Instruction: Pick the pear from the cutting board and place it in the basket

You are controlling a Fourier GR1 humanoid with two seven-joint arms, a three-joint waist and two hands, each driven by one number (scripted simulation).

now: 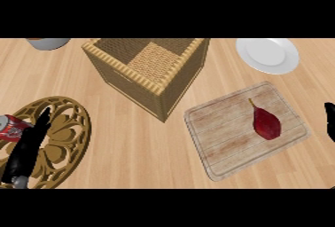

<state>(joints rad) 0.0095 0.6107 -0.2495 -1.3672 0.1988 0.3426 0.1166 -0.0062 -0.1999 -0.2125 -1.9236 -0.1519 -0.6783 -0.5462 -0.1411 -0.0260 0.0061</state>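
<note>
Light wooden counter (144, 150) carries basket (134, 84), cutting board (222, 146) with pear (267, 124), white plate (267, 55).

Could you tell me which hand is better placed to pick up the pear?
Right hand: it sits at the right edge beside the cutting board holding the pear. The left hand rests far off, over the ornate trivet.

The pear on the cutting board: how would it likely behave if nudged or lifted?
The pear lies on its side, tapered, so a nudge would probably roll it in a curve. Its smooth red skin may slip. Likely rigid.
</note>
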